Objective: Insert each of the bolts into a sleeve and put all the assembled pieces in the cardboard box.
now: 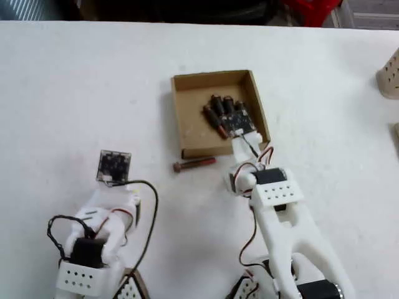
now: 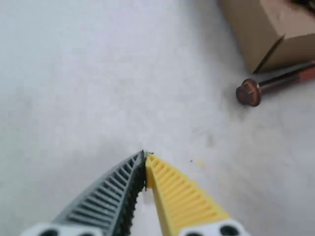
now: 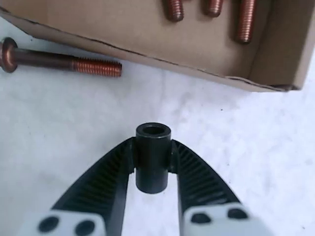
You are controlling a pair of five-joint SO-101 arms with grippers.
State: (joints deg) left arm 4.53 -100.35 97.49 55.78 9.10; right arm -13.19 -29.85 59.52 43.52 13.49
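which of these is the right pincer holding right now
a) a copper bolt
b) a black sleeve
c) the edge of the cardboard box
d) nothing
b: in the right wrist view the right pincer is clamped on an upright black sleeve, while the loose bolt lies on the table just outside the cardboard box.

bare table (image 1: 81,81) ahead of the left gripper (image 2: 146,157), loose bolt (image 1: 194,164) along the near wall of the cardboard box (image 1: 198,152), right gripper (image 3: 152,145) with sleeve (image 3: 152,169) just outside that wall, box's left half bare, bolts (image 1: 219,111) crowding its right
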